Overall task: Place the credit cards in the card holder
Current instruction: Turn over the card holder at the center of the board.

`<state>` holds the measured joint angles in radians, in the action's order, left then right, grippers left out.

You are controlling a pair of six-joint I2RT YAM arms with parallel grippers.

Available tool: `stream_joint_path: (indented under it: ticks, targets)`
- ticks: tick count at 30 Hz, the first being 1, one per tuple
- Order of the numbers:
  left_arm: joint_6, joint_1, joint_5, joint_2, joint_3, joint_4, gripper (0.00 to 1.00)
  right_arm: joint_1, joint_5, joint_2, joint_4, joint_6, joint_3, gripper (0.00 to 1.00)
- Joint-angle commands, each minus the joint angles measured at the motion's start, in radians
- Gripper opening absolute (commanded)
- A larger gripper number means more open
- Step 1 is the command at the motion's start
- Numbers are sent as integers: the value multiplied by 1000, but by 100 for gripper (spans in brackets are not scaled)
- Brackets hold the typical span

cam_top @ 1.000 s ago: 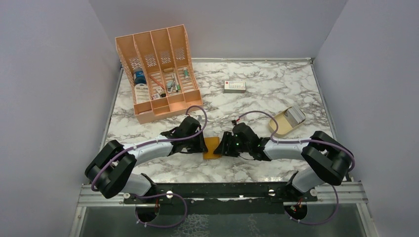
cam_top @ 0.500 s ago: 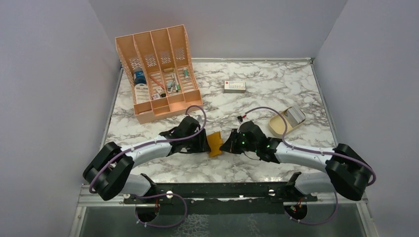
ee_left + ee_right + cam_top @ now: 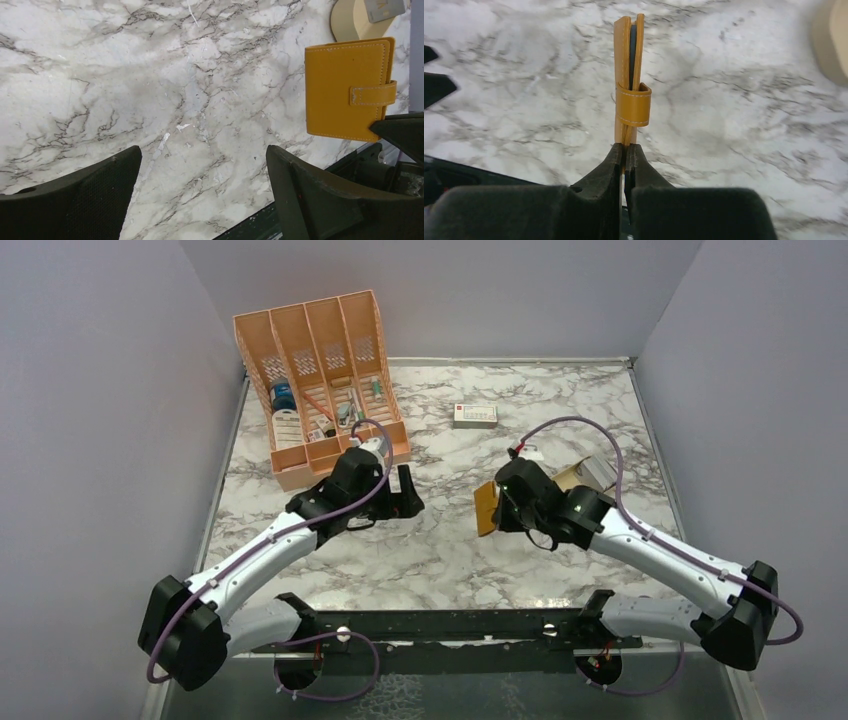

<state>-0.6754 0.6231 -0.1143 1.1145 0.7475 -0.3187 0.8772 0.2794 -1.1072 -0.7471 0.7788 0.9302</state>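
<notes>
Arms have split since the earlier frame: the left tool (image 3: 202,150) has let go and backed off toward the orange organiser (image 3: 320,380), jaws wide apart, holding nothing. The right tool (image 3: 624,148) has carried the card holder (image 3: 629,95) off to the right and is pinched tight on its edge, holding it upright on edge above the table (image 3: 440,560). Probably a one-arm handover, taking it nearer the credit cards (image 3: 600,471), which sit in the tan dish (image 3: 566,480). Holder looks mustard-yellow with white stitching. It is folded shut with the strap tab wrapped round, grey-blue lining just showing between the flaps.
</notes>
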Motion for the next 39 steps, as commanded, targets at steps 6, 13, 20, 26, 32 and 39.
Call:
stream_joint_path:
  ticks: [6,13,20,26,32,39]
  targets:
    - [135,-5,169,-128,48,-130,99,6,57,-162,-282,-50,69,1]
    - [170,-4,291,-230,47,-183,99,43,-74,-278,-122,-61,66,5]
    - [150,-5,252,-263,33,-183,99,123,-201,-376,54,-45,86,24]
    - [72,-5,160,-245,-16,-156,91,147,-257,-394,189,-33,56,29]
    - [-22,-4,-34,-179,-89,-16,69,118,-141,-256,264,-79,-59,37]
    - [-94,36,-145,-17,-102,123,56,-20,-241,-245,326,-150,-128,37]
